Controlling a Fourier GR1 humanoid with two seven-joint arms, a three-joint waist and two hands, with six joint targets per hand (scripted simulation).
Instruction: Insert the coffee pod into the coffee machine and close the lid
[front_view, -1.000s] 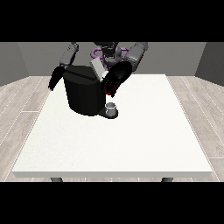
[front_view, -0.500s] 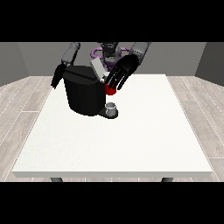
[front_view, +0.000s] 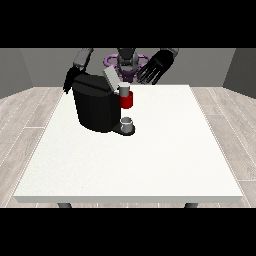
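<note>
The white counter (front_view: 150, 165) filled the lower frame. Left of centre stood the black coffee machine (front_view: 97, 107), a grey thing (front_view: 127, 122) on its base and a red thing at the machine (front_view: 127, 101) above it; whether either was the pod could not be told. The grey lid (front_view: 112, 79) stood raised. At upper right, the hand at the view's right (front_view: 156, 67) hung with fingers spread wide, holding nothing. At upper left, the hand at the view's left (front_view: 69, 80) lay behind the machine, its fingers unreadable.

Spread hand (front_view: 156, 66) at the view's right hangs clear of the coffee machine (front_view: 97, 102).

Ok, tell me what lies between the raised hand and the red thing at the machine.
Nothing; the front view shows only backdrop and bare table between hand and red thing.
</note>
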